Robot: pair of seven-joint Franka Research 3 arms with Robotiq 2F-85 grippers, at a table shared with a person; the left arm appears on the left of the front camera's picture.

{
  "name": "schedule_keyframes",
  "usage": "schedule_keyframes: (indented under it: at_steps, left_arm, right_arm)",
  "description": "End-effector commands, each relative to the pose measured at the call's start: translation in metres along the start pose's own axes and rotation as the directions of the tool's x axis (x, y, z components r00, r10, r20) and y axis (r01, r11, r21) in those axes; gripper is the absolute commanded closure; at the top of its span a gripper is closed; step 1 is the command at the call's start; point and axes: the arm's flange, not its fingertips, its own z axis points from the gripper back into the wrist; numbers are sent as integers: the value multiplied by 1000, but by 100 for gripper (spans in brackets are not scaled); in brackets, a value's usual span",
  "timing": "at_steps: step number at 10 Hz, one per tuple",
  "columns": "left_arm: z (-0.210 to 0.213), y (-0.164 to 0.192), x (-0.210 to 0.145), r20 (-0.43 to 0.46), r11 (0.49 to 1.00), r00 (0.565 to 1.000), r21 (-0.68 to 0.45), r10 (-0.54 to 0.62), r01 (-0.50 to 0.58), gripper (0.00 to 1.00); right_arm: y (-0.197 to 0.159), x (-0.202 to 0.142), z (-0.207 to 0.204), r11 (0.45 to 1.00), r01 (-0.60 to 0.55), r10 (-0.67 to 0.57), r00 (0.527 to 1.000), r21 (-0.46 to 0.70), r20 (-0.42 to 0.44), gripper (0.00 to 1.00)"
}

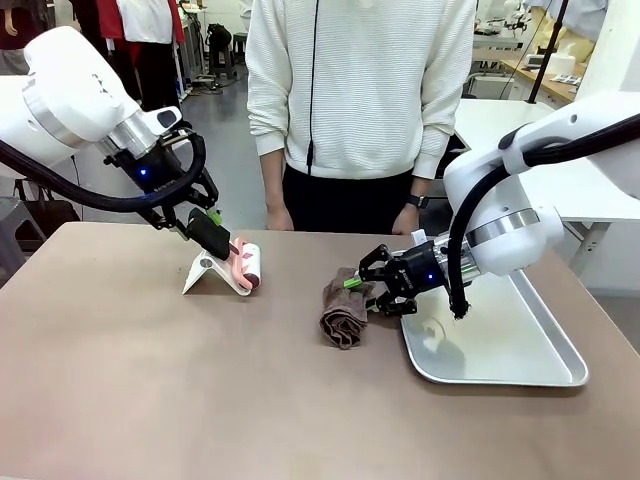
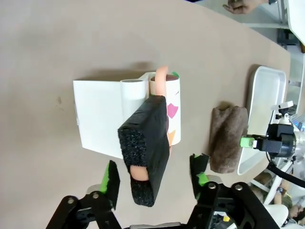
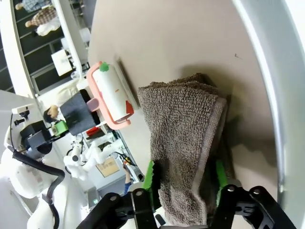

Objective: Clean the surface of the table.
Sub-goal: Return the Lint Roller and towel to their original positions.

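The desk (image 1: 150, 380) spreads under both arms, with the person standing at its far edge, hands resting near the rim. On its left half a lint roller (image 1: 247, 268) sits in a white stand (image 1: 205, 272), its foam-wrapped handle (image 2: 145, 150) pointing up toward the left arm. The left tool (image 2: 155, 179) has its pads on both sides of this handle but apart from it – the jaws stand fairly wide and hold nothing. Near the middle lies a folded brown towel (image 1: 345, 315), just beside a metal tray (image 1: 520, 365). The right tool (image 1: 383, 285) is at the towel's right end; in the right wrist view its green pads (image 3: 150, 175) stand on both sides of the cloth, wide apart, not pressing it.

The step in hand seems to be letting go of the cleaning things. To do it well, I think the left tool should be centred on the foam so both pads clear it evenly, then open fully and draw straight back from the stand – a crooked pull could tip the stand. The right tool should open wide enough to free all folded layers, not only the top one
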Motion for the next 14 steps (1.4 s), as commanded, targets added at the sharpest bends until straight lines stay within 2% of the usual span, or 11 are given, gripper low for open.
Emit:
schedule_keyframes:
  at_steps: [1, 4, 6, 8, 10, 11, 12, 14]
  left_arm:
    - [17, 2, 2, 38, 999, 999, 20, 33, -33, 0]
    - [45, 13, -2, 72, 999, 997, -1, 34, -34, 0]
    - [71, 18, -17, 78, 998, 997, -57, -2, 6, 0]
    - [101, 27, -37, 72, 982, 995, -169, -69, 81, 0]
    - [134, 42, -59, 44, 939, 988, -307, -148, 155, 0]
    - [149, 52, -71, 17, 896, 978, -398, -209, 198, 0]
    - [162, 67, -83, 1, 843, 968, -492, -251, 219, 0]
    - [160, 79, -105, -10, 795, 965, -569, -264, 211, 0]
  right_arm:
    - [4, 6, -2, 1000, 15, -15, 1000, 4, -17, 0]
    - [4, 5, 1, 1000, 11, -11, 1000, 15, -26, 0]
    - [10, 1, 10, 1000, -15, 16, 999, 21, -40, 0]
    - [23, -13, 32, 998, -63, 62, 998, -29, -33, 0]
    - [31, -29, 69, 985, -69, 68, 998, -157, -14, 0]
    - [35, -36, 87, 977, -58, 59, 998, -207, 1, 0]
    - [36, -46, 106, 978, -78, 80, 997, -194, -1, 0]
    - [23, -68, 138, 987, -137, 132, 990, -83, -56, 0]
